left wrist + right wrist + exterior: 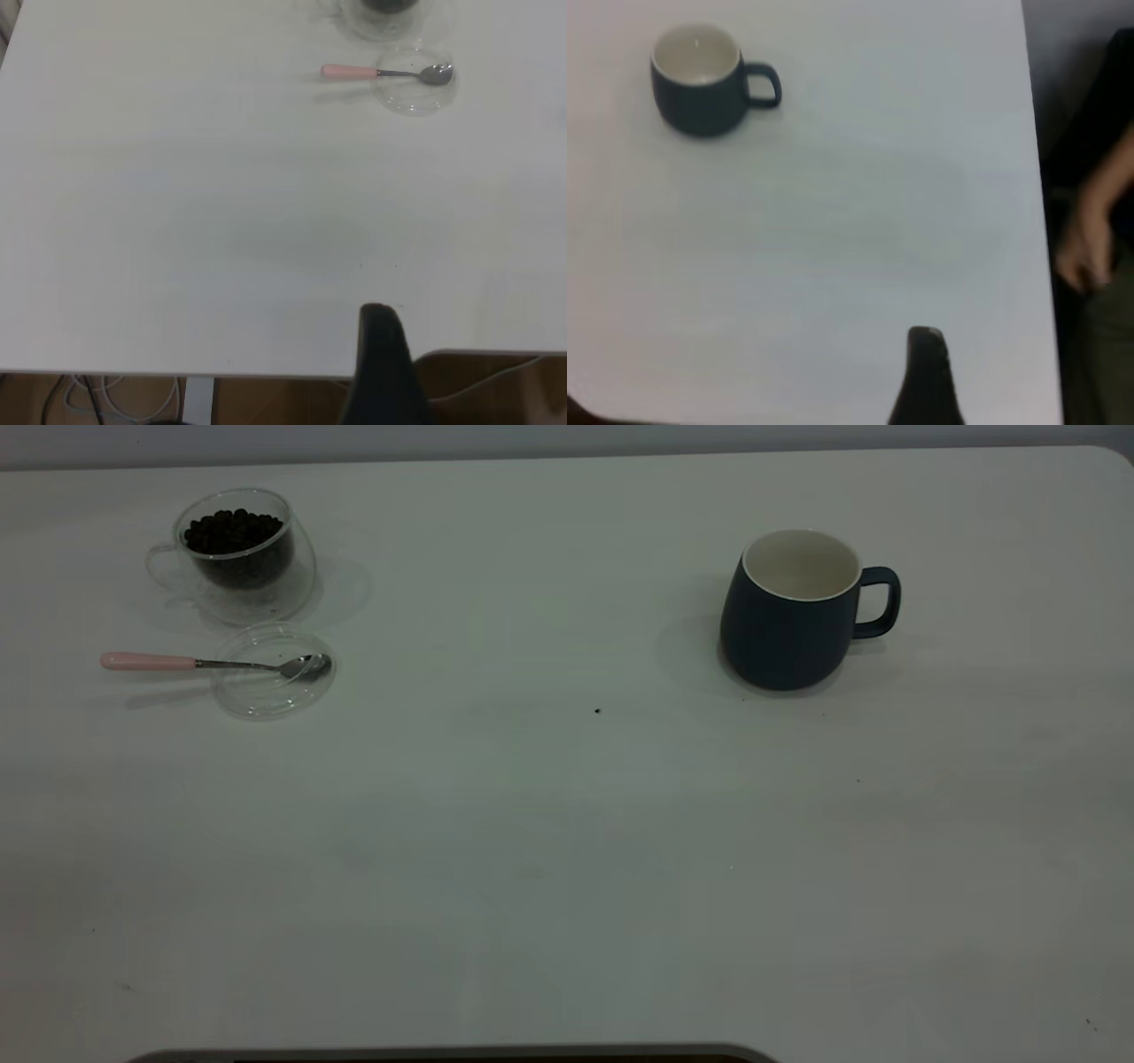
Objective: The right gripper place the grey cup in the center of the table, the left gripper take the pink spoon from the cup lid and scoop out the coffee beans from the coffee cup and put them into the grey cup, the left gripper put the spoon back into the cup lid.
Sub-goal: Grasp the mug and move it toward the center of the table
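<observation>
The grey cup [791,611] stands upright and empty at the table's far right, handle pointing right; the right wrist view shows the grey cup [700,80] far ahead. At the far left stands the clear coffee cup [237,556] holding dark coffee beans [232,531]. Just in front lies the clear cup lid [273,682], with the pink spoon [159,662] resting across it, bowl on the lid and handle pointing left. My left gripper [379,310] hangs shut over the table's near edge, far from the pink spoon [350,72]. My right gripper [926,335] is shut, well short of the cup.
The white table [549,850] stretches wide between the two cups, with a tiny dark speck [597,710] near its middle. A person's hand [1085,239] hangs beside the table's right edge. Cables [115,394] lie on the floor below the near edge.
</observation>
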Controlling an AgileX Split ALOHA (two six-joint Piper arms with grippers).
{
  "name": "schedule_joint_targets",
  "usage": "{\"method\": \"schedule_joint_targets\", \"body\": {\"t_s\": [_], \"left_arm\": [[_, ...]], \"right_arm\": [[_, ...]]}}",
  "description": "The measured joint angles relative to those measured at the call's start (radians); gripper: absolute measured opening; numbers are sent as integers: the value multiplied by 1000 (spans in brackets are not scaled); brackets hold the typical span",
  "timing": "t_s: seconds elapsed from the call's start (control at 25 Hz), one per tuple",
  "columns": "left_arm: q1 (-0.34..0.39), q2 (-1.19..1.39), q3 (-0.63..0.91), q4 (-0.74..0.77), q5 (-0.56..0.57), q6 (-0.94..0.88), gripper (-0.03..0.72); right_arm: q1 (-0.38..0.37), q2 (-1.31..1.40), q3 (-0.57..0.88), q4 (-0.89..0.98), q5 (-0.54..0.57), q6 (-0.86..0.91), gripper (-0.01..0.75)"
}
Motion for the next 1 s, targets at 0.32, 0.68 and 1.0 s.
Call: {"method": "schedule_joint_targets", "body": {"t_s": [0.32,0.68,1.0], "left_arm": [[0,0,0,0,0,0,582],[0,0,0,0,0,0,582],[0,0,0,0,0,-1,582]], "right_arm": [[22,540,-160,-107,-98,-70,696],[22,1143,-353,-185,-240,-247,697],[22,1422,-411,-177,-449,-460,697]]}}
